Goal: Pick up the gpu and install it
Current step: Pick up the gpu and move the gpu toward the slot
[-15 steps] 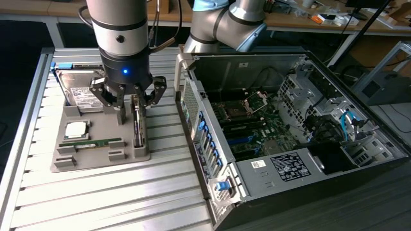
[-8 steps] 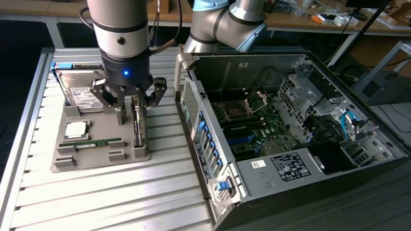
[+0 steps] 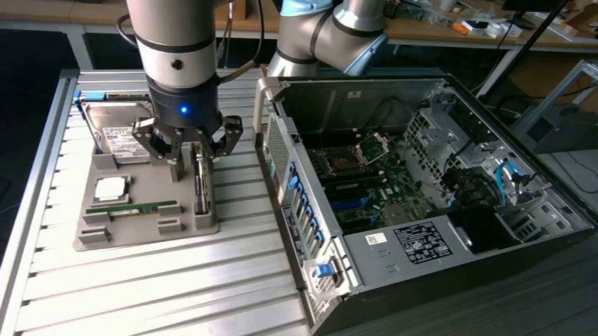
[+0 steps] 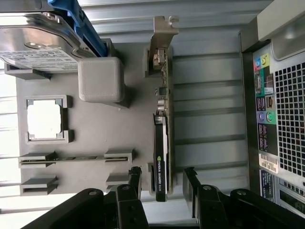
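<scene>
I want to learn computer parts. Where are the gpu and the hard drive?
gpu (image 4: 160, 160): wrist view, on its black cover.
hard drive (image 3: 119, 138): exterior view, on its white label.

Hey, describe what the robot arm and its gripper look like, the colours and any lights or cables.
The arm is built of smooth silver-grey tubes with black bands and a pale blue joint cap. Its black wrist section carries a small glowing blue light. The gripper is black, with jointed linkage fingers. A dark cable runs alongside the arm.
</scene>
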Controlling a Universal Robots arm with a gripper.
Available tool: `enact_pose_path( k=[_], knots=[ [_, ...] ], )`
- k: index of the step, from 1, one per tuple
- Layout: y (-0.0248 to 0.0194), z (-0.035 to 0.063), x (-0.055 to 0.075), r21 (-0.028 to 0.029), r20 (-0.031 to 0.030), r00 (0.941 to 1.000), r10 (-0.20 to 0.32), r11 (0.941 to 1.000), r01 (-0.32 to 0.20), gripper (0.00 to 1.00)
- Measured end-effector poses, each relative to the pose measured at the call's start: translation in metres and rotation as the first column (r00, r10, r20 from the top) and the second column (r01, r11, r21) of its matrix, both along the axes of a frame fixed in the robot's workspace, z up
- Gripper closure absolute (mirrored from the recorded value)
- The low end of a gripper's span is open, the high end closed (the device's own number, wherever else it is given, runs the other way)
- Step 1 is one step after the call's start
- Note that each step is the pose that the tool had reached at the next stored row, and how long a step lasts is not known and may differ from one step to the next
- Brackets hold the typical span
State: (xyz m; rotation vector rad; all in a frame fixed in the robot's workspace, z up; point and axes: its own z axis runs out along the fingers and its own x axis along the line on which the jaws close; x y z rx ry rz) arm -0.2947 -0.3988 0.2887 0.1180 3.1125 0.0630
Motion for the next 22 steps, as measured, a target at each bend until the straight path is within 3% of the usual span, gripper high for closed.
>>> enact_pose_path(
  k=[12,22],
  knots=[
    [0.0011,-0.0056,0.0032,0.0000,0.0000,1.0000,0.000,1.0000,0.000,0.52],
    [0.0049,-0.0098,0.0033,-0.0001,-0.0001,1.0000,0.000,1.0000,0.000,0.52]
  ],
)
